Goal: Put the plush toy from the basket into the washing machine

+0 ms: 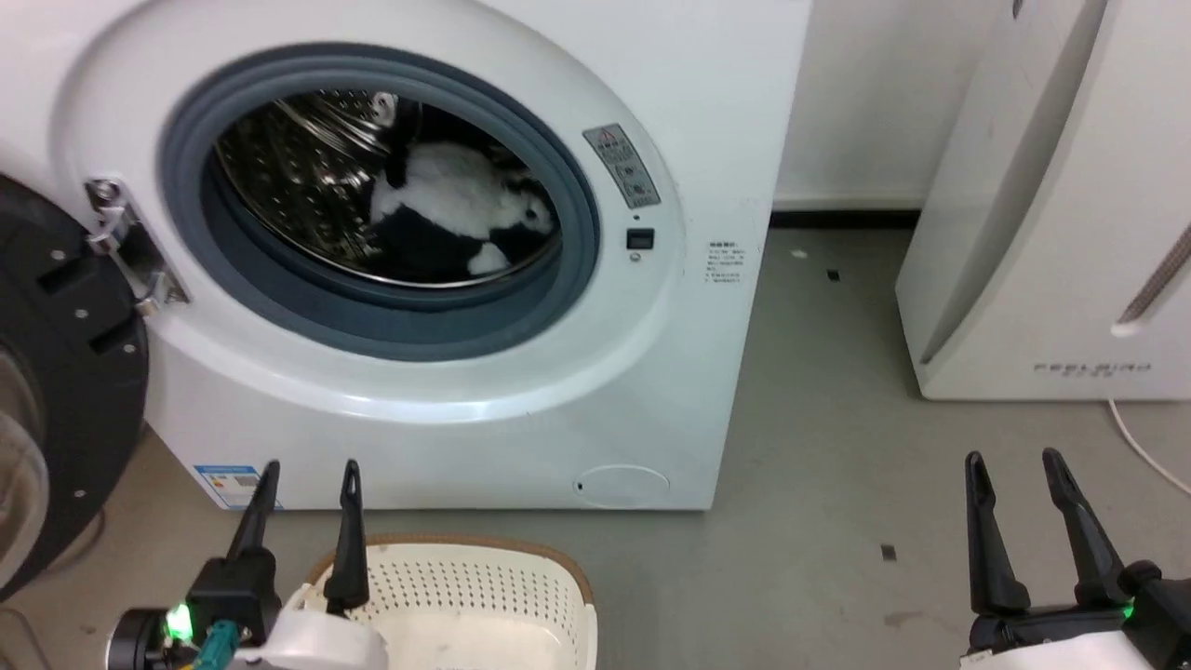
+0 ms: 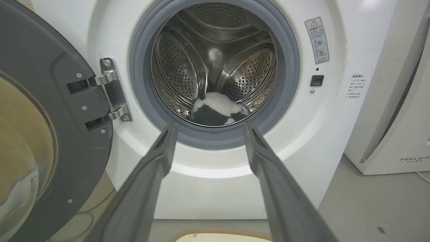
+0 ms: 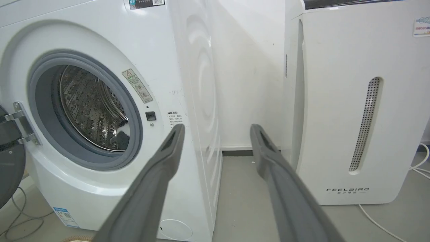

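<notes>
Status: fluffy black-and-white panda plush toy point(image 1: 456, 200) lies crosswise in steel drum point(image 2: 188, 67) of large white front-loading washing machine point(image 1: 651, 372) | left claw point(image 1: 310, 470) released, empty, over cream perforated plastic basket point(image 1: 568, 596), nearer arm, toy straight ahead | right claw point(image 1: 1012, 458) released | I judge placement done.

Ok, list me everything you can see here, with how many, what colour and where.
washing machine: one, white, left of centre
door: one, black, swung open at the machine's left
plush toy: one, black and white, lying inside the machine
floor: one, grey, under everything
basket: one, cream with a brown rim, on the floor before the machine
appliance: one, white, to the machine's right
cable: one, white, on the floor by the appliance
left gripper: one, dark, open, lower left by the basket
right gripper: one, dark, open, lower right over the floor
</notes>
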